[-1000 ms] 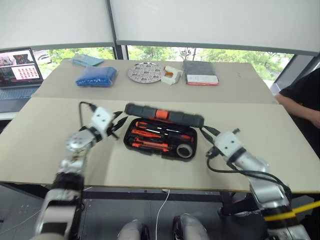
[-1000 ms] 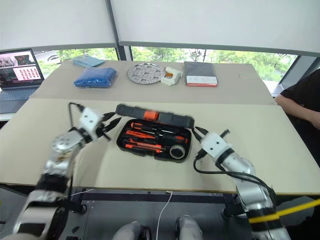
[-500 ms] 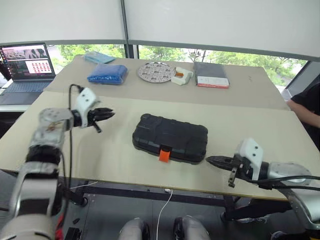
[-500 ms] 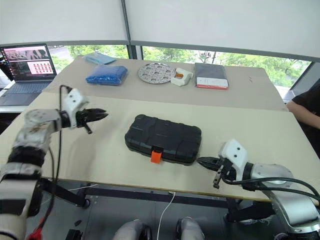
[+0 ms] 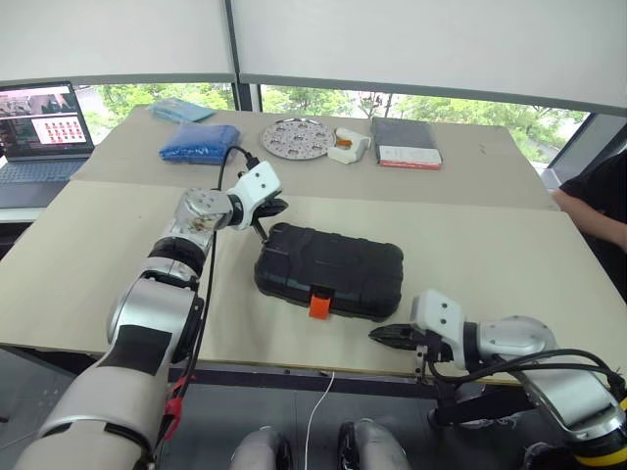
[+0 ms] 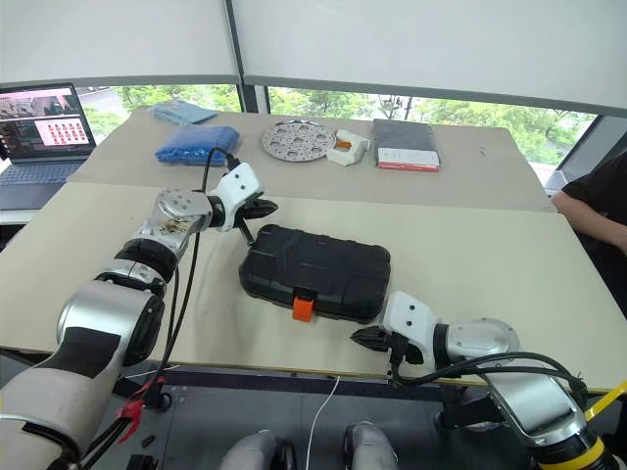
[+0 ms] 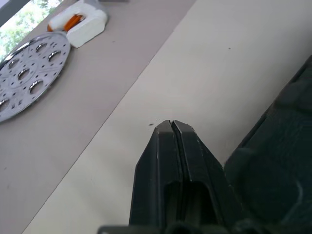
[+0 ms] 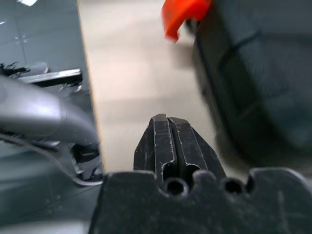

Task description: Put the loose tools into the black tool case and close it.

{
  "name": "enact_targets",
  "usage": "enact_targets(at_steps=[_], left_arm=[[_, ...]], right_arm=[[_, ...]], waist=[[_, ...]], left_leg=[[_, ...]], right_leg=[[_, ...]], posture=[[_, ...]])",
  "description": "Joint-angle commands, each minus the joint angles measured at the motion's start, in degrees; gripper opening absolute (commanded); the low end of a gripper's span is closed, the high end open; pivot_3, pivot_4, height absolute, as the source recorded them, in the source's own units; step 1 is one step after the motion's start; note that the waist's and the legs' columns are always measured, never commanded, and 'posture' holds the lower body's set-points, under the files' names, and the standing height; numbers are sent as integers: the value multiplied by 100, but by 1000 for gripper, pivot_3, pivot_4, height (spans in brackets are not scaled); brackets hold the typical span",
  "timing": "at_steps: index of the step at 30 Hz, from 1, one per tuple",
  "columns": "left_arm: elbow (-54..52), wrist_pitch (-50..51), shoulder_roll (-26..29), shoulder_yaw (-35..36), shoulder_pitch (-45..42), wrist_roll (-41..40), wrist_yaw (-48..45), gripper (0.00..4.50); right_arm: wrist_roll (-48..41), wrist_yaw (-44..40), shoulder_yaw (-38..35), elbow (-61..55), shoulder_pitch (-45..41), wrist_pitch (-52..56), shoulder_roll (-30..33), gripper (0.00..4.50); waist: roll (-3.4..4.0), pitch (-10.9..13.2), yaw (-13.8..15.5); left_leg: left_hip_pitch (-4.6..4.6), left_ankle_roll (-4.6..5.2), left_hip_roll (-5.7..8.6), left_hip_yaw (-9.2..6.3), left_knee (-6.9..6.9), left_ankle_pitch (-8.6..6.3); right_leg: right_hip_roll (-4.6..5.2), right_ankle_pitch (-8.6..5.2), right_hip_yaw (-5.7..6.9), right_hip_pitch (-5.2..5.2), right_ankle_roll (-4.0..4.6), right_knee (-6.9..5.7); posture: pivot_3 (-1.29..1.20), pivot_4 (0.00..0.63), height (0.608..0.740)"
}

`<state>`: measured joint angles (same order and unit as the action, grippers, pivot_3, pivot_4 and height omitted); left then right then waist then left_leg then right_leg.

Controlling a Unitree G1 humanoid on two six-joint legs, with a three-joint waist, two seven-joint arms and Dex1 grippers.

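Observation:
The black tool case [image 5: 331,270] lies shut in the middle of the near table, its orange latch [image 5: 318,304] sticking out from the front edge. No loose tools are in sight. My left gripper [image 5: 276,207] is shut and empty, hovering just past the case's back left corner; the case's edge [image 7: 278,146] shows beside my left gripper [image 7: 170,123] in its wrist view. My right gripper [image 5: 378,334] is shut and empty near the table's front edge, off the case's front right corner. In the right wrist view my right gripper [image 8: 166,118] faces the orange latch [image 8: 184,14].
On the far table lie a blue bag [image 5: 200,141], a perforated metal disc [image 5: 297,137], a white-and-orange object [image 5: 350,145] and a dark grey book [image 5: 406,143]. A laptop [image 5: 44,127] stands at far left. A person's dark sleeve [image 5: 600,201] shows at the right edge.
The case went from open with tools inside to shut. My left gripper closed and swung right to the case's back left corner. My right gripper closed and drew back to the front edge.

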<state>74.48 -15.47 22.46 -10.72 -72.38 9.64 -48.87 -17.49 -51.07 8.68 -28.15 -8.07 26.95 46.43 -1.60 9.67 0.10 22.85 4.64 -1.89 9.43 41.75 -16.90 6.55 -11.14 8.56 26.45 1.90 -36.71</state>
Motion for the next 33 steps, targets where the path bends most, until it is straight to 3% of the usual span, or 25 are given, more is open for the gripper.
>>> enact_targets(at_steps=[1, 10, 17, 21, 29, 33], left_arm=[[96, -259, -39, -355, 53, 447, -477, 55], [-3, -291, 305, -617, 383, 631, -2800, 55], [-389, 700, 590, -184, 296, -248, -4322, 55], [-844, 847, 849, -463, 499, -707, -4363, 55], [-752, 557, 801, -204, 622, -349, -3288, 55], [-1009, 638, 608, -168, 892, -470, -3695, 55]], right_arm=[[132, 213, -103, -18, -208, 21, -104, 0], [1108, 1143, -465, 1044, -506, -376, -207, 0], [972, 954, -705, 1071, -348, -411, -204, 0], [595, 704, -933, 838, -216, -228, -245, 0], [623, 707, -864, 782, -20, -312, -316, 0], [735, 924, -813, 962, -224, -354, -527, 0]], waist=[[0, -1, 9], [13, -27, -43], [30, -37, -96], [30, -37, -112], [21, -31, -82], [18, -29, -73]], left_leg=[[-2, 0, 0, 0, 1, 0], [-18, 1, -2, 4, 4, -3], [-18, -2, -4, 6, 3, -4], [-16, -5, -5, 5, 2, -6], [-9, -1, -3, 2, 5, -8], [-2, -1, -3, 0, 12, -8]], right_leg=[[2, 0, -1, -1, 0, -2], [8, 0, -3, -9, 0, -8], [-2, -6, -6, -6, 4, -13], [-4, -11, -13, -3, 2, -15], [0, -10, -12, -3, 0, -11], [2, -9, -9, 1, -1, -16]], posture=[[0, 150, 718], [0, 150, 718], [0, 150, 718], [0, 150, 718], [0, 150, 718], [0, 150, 718]])
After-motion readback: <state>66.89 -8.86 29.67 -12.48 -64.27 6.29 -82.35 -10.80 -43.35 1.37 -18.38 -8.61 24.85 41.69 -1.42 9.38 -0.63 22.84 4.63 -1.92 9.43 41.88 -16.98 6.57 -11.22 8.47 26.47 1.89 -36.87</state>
